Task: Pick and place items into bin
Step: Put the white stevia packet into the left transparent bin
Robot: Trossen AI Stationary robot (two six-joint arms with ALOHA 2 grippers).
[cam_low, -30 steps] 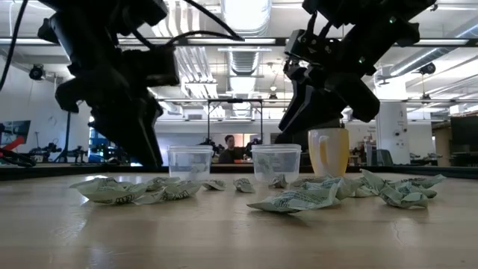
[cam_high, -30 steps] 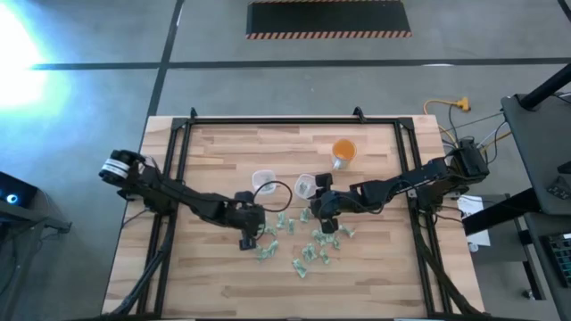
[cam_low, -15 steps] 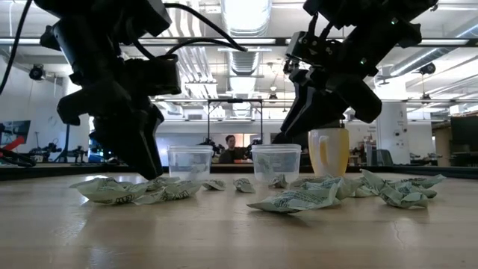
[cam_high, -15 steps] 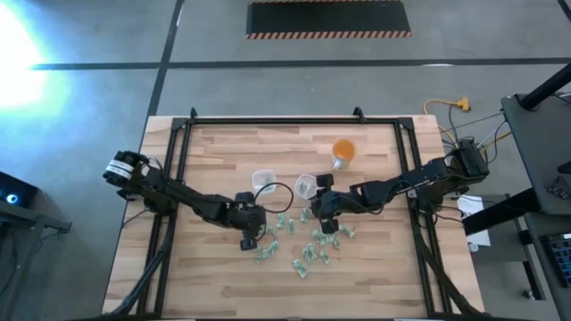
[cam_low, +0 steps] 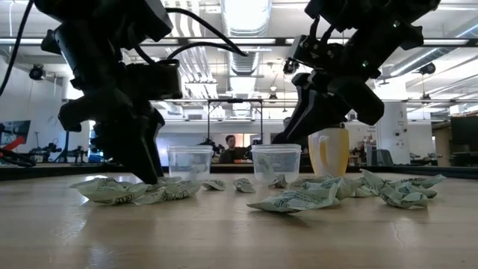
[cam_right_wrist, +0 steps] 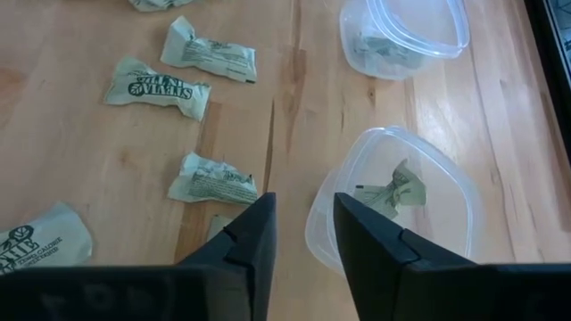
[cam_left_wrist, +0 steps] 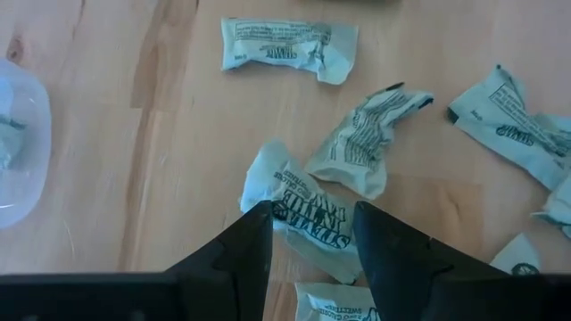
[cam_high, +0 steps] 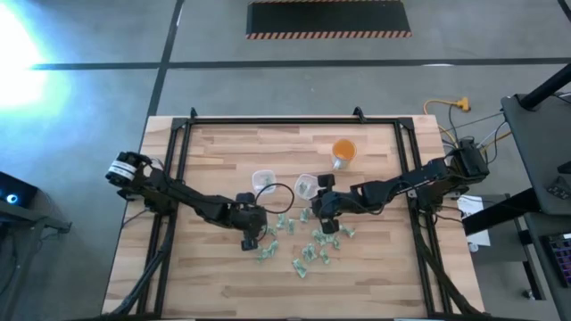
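Several small pale green-and-white packets (cam_high: 308, 248) lie flat on the wooden table, in front of two clear plastic cups (cam_high: 262, 181) (cam_high: 305, 185). My left gripper (cam_left_wrist: 312, 218) is open and low over the left of the scatter. Its fingers stand on either side of one crumpled packet (cam_left_wrist: 299, 223) lying on the wood; I cannot tell whether they touch it. My right gripper (cam_right_wrist: 303, 205) is open and empty, hovering above the table beside the nearer clear cup (cam_right_wrist: 393, 205), which holds one packet (cam_right_wrist: 393, 192). The farther cup (cam_right_wrist: 406, 31) also holds a packet.
An orange cup (cam_high: 343, 152) stands behind the clear cups toward the far right. More packets (cam_left_wrist: 285, 45) (cam_left_wrist: 513, 125) lie close around the left gripper. Black rails (cam_high: 178, 178) run along the table's left and right sides. A person (cam_low: 228, 148) sits far behind the table.
My left gripper has come down toward the table and now reaches the packets at the left of the scatter. The right arm and the packets have kept still.
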